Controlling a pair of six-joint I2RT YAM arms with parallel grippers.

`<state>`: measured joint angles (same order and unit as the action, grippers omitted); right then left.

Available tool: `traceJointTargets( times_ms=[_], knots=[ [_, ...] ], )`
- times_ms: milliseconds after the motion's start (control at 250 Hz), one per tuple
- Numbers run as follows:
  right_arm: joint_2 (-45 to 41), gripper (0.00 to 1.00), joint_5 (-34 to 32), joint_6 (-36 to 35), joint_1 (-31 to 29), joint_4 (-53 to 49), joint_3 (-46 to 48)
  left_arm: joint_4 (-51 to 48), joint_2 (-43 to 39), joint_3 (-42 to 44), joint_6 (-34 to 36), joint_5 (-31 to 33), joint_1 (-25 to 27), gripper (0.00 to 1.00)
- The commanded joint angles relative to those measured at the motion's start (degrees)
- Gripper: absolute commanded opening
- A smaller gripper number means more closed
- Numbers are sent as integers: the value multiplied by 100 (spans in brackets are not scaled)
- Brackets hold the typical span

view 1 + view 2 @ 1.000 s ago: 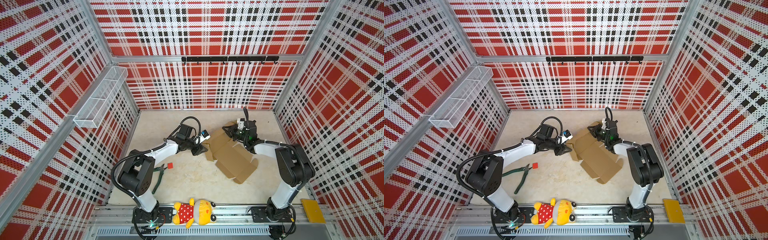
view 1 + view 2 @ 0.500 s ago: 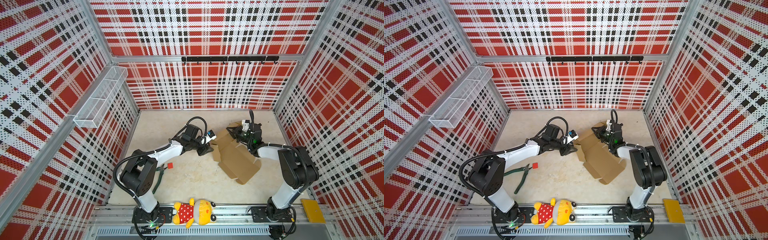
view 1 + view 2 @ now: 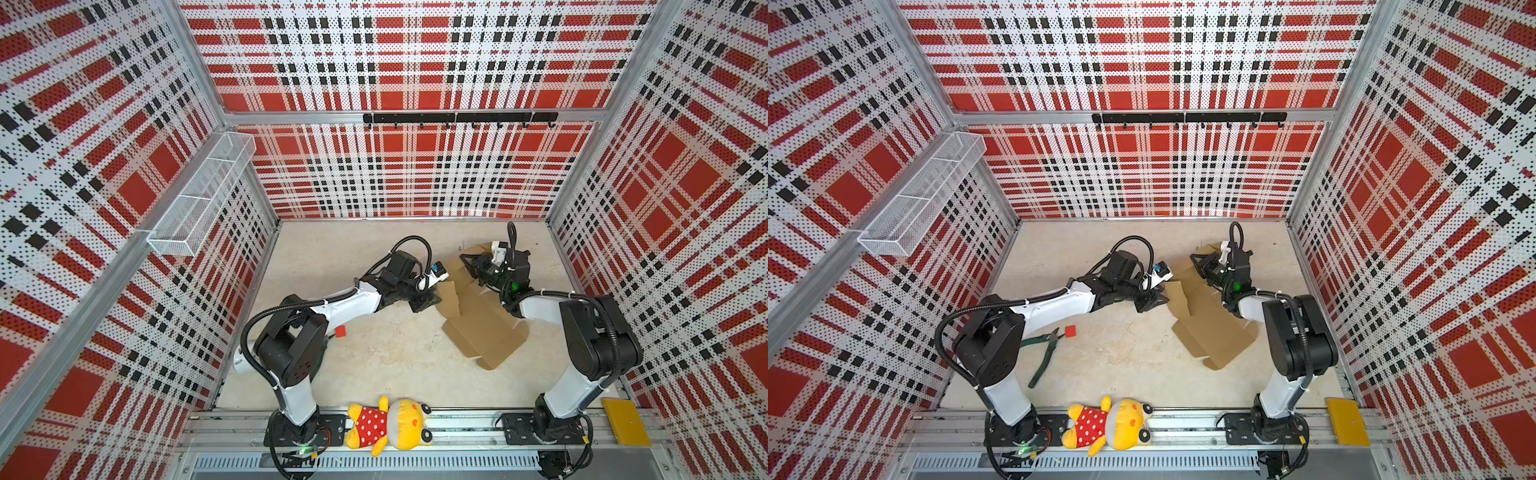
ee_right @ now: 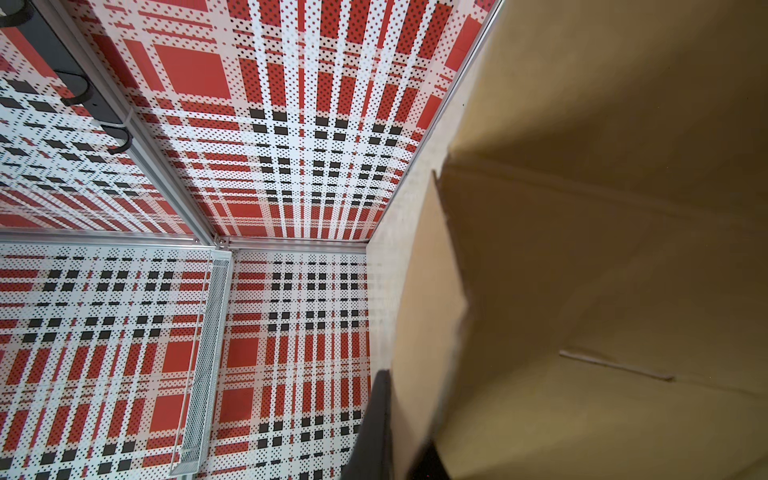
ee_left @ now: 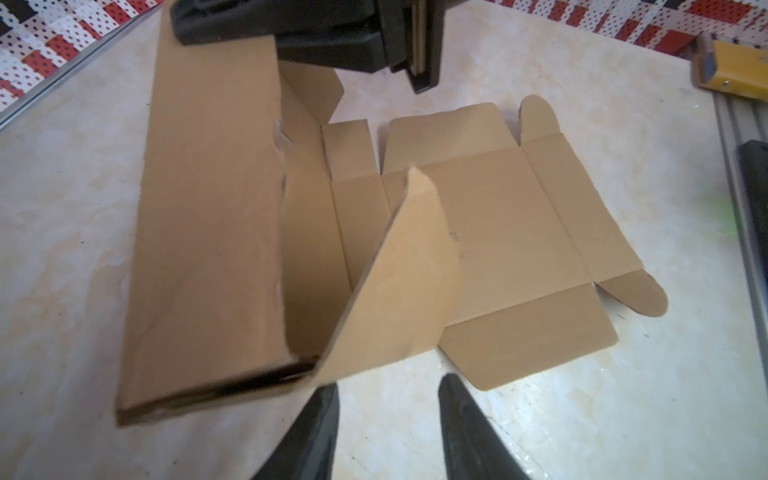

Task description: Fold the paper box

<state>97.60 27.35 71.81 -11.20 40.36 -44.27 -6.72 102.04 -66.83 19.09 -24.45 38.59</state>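
Note:
The paper box (image 3: 484, 330) (image 3: 1214, 334) is a brown cardboard die-cut sheet, mostly flat on the table right of centre, with its far panels lifted. My right gripper (image 3: 468, 262) (image 3: 1198, 261) is shut on the edge of the raised far flap (image 4: 432, 291); the cardboard sits between its fingers (image 4: 379, 415). The left wrist view shows that gripper (image 5: 419, 70) clamping the flap above the long upright panel (image 5: 208, 232). My left gripper (image 3: 432, 301) (image 3: 1158, 301) (image 5: 386, 384) is open at the sheet's left edge, with bare table between its fingers, just below a tilted side flap (image 5: 399, 282).
A plush toy (image 3: 388, 424) lies on the front rail and a yellow plate (image 3: 625, 422) sits at the front right. A small red cube (image 3: 340, 331) and green-handled pliers (image 3: 1044, 357) lie beside the left arm. A wire basket (image 3: 199, 199) hangs on the left wall.
Both grippers and the box have shifted to the right. The right gripper has kept its grip and held the far flap at about the same height, while the left gripper followed the sheet's left edge.

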Motion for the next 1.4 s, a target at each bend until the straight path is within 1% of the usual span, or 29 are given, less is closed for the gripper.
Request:
traceJointTargets(
  times_ms=[0,176,340,520,696,784,856,1076,1217,1333,1397],
  knots=[
    [-307,4,-113,-24,-14,337,124,347,92,-207,-277,560,119,43],
    [-494,4,-184,-108,4,466,244,531,158,-199,-372,1006,127,43],
    [-599,4,-124,-176,20,812,507,631,217,-236,-345,1029,145,43],
    [-645,4,-235,-30,116,1056,989,731,333,-313,-327,1133,213,43],
    [-919,4,-453,-1,188,1060,1425,970,474,-322,-349,1301,256,42],
    [-1168,4,-570,-106,215,864,1550,1086,531,-353,-397,1311,279,42],
    [-1396,4,-712,-326,258,508,1601,1193,614,-390,-416,1324,297,42],
    [-1974,5,-1024,-630,323,-334,1689,1482,823,-583,-456,1511,404,41],
    [-2064,5,-1146,-578,321,-451,1771,1549,973,-784,-640,1536,413,40],
    [-2014,6,-1127,-710,320,-848,1636,1594,1106,-932,-766,1521,415,40],
    [-1969,7,-1173,-686,320,-825,1661,1604,1159,-1015,-879,1590,419,40]
  ],
)
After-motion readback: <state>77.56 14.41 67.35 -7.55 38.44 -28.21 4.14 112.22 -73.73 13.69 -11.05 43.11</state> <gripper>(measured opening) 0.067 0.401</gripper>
